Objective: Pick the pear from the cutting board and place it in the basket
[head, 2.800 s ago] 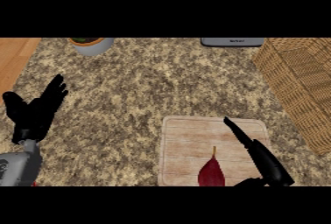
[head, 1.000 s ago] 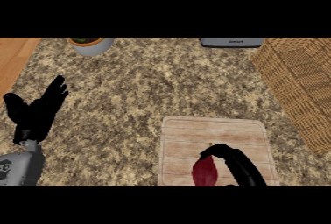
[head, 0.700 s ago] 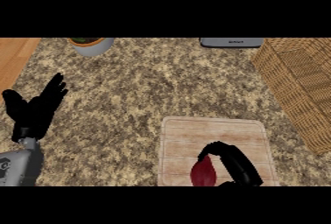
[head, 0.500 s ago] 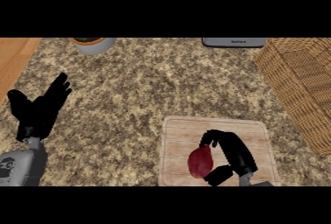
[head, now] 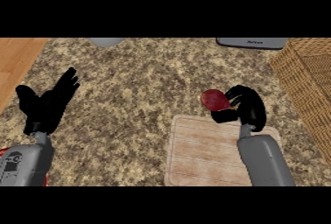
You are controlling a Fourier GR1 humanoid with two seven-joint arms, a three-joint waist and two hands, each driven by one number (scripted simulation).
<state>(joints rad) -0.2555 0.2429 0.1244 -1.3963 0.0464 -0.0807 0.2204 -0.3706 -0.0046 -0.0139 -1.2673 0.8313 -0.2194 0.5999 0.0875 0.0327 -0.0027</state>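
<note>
Speckled brown-and-beige stone tabletop [head: 142, 87] fills the view, with a strip of orange wood along its left edge. Nearest the lower edge lies the pale rectangular wooden cutting board [head: 200, 153], flat on the tabletop, right of centre. The grey right forearm crosses the board's right side. At its end, the black right robot hand [head: 251, 109] is curled, fingers and thumb closed round the dark red pear [head: 213, 99]. The pear sits at the left side of this hand, just past the board's far edge and over the speckled surface, not on the board. At the left, at about the same depth, the black left robot hand [head: 48, 105] rests wide, fingers straight and pointing up, holding nothing. The woven tan wicker basket [head: 310, 78] stands at the right edge, apart from the pear. At the far edge are a grey round bowl [head: 107, 42] and a flat grey appliance [head: 252, 42].
</note>
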